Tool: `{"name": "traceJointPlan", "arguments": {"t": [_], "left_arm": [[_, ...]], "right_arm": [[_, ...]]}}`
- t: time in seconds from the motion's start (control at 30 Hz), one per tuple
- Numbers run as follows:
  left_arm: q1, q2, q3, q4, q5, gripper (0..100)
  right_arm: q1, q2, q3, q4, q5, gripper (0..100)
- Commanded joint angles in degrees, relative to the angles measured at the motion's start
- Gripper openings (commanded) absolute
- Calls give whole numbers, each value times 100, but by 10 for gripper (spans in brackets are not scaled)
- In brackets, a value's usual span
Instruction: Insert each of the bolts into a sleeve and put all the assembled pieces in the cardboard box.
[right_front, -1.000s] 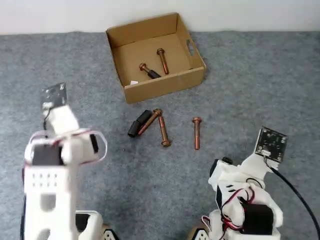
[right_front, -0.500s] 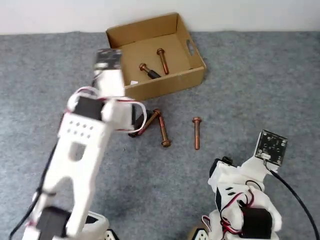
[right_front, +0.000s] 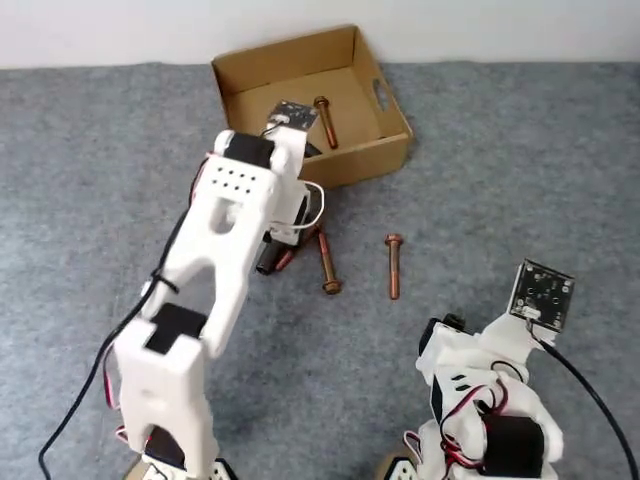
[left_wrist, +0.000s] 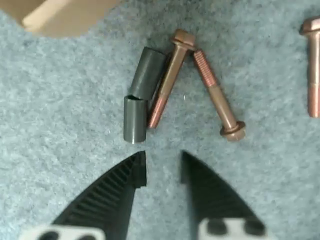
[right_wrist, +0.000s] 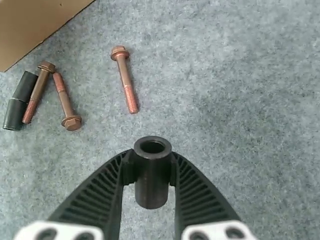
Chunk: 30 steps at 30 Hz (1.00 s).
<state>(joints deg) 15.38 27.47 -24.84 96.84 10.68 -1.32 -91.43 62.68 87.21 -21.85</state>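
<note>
My left gripper (left_wrist: 162, 167) hangs open just above the carpet, close to two black sleeves (left_wrist: 148, 72) (left_wrist: 134, 119) lying end to end. A copper bolt (left_wrist: 167, 80) leans against them and a second bolt (left_wrist: 218, 95) angles away from it. From above, the left arm (right_front: 240, 200) stretches over this cluster and covers part of it. My right gripper (right_wrist: 150, 162) is shut on an upright black sleeve (right_wrist: 151, 185), its bore facing up. A third bolt (right_wrist: 125, 80) lies alone ahead of it. The cardboard box (right_front: 330, 170) holds a bolt (right_front: 322, 120).
The box stands at the back of the grey carpet, just behind the left arm's wrist. A loose bolt (right_front: 393, 265) lies to the right of the cluster. The right arm (right_front: 490, 380) stays low at the front right.
The left arm has swung from the front left, across the table, to the sleeves and bolts in front of the box. The right arm has kept still with its sleeve.
</note>
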Motion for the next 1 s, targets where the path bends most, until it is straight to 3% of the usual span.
{"name": "traceJointPlan", "arguments": {"t": [0.0, 0.17, 0.97], "left_arm": [[44, 343, -1042, 193, -290, 170], [105, 985, -1622, 193, -738, 170], [202, 3481, -3943, 185, -818, 170]], "right_arm": [[40, -22, -44, -119, -26, 8], [31, -22, -44, -119, -26, 8], [31, -22, -26, -119, -26, 8]]}}
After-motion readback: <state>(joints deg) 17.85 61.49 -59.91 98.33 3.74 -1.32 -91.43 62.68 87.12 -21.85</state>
